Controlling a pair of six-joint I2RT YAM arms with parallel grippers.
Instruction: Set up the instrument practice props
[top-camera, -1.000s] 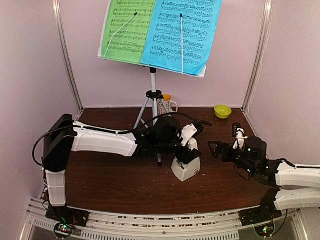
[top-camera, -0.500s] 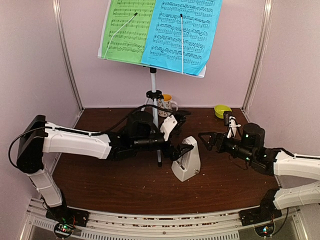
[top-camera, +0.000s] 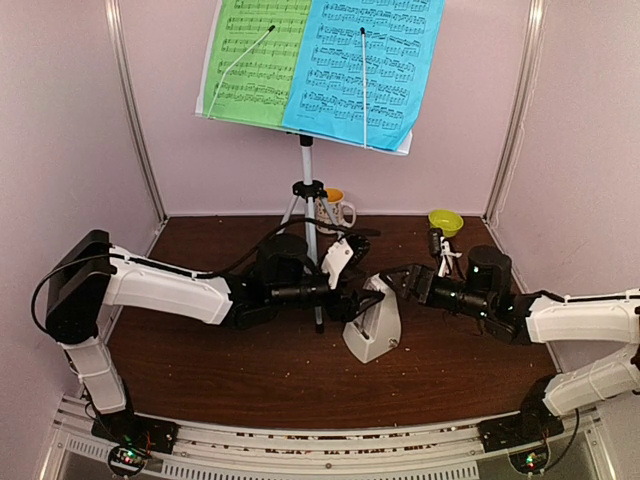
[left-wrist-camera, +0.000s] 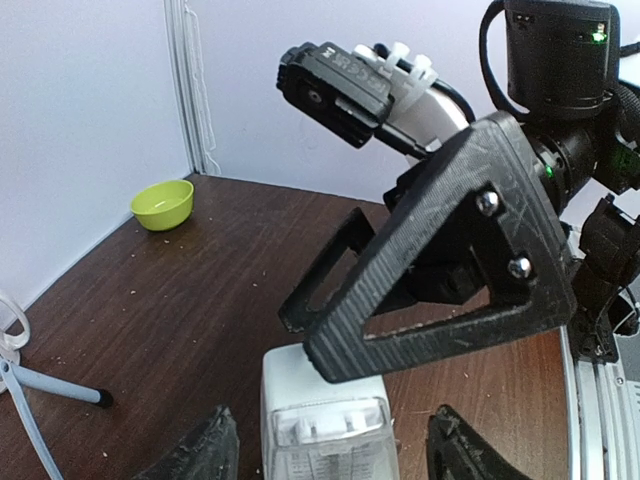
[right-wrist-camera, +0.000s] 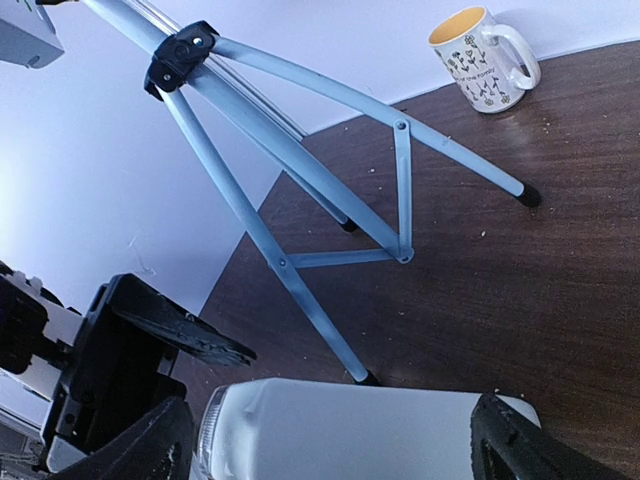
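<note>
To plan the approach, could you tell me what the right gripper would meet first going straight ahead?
Probably the white metronome: its top sits just ahead of the right gripper, though depth is unclear.

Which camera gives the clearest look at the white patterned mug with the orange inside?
The right wrist view: the white patterned mug stands whole and unobstructed, handle and flower pattern visible. The top external view shows the mug small, partly behind the silver tripod. The left wrist view misses it.

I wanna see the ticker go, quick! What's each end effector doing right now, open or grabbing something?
Left end effector: open, fingers either side of the metronome, not gripping.
Right end effector: open, straddling the metronome too.
</note>
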